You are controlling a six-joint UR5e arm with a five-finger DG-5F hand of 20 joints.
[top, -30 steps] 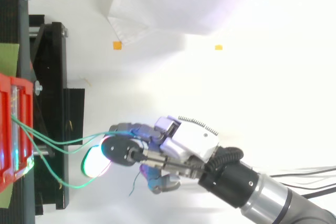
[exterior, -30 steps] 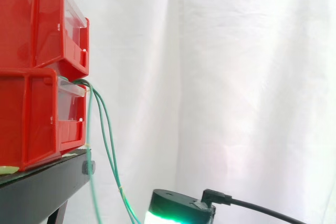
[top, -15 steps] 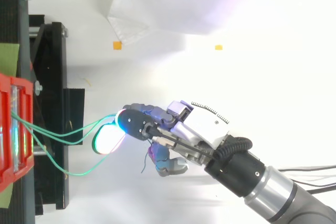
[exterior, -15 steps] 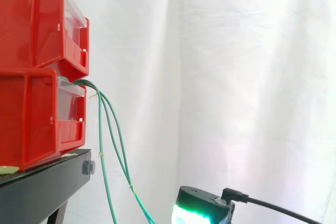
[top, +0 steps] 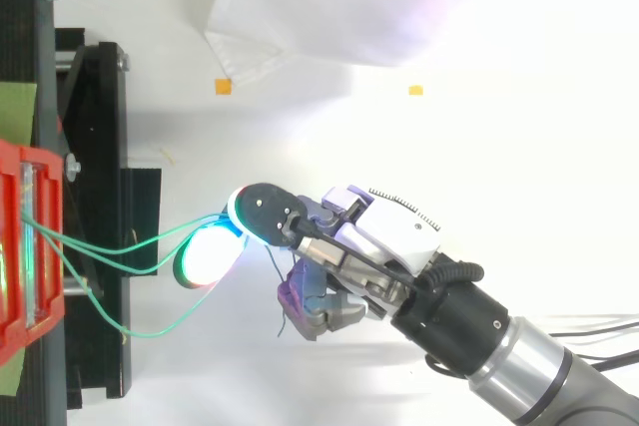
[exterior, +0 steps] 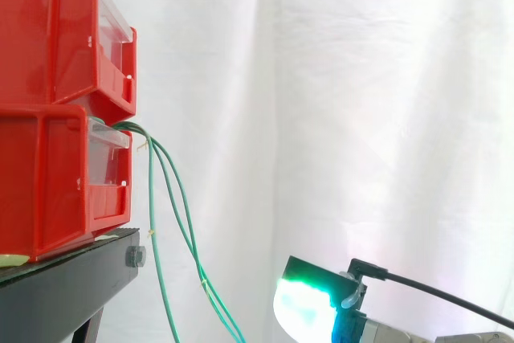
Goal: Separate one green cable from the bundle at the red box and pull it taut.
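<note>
By my reading little of the task is done: the green cables (top: 112, 252) sag in loose curves from the red box (top: 25, 246) on the left, none taut. More than one strand reaches the hand (top: 384, 241). Its fingers (top: 205, 258) are curled, pads pinched on those strands, just right of the black stand (top: 100, 197).

Black stand (exterior: 64, 287), two stacked red bins (exterior: 40, 174) on top

- No words, numbers or brand names can be read on anything.
- A curved row of plain black tick marks (top: 409, 209), without numerals, stands on the hand (top: 384, 238), at about 4 o'clock in the top view.
</note>
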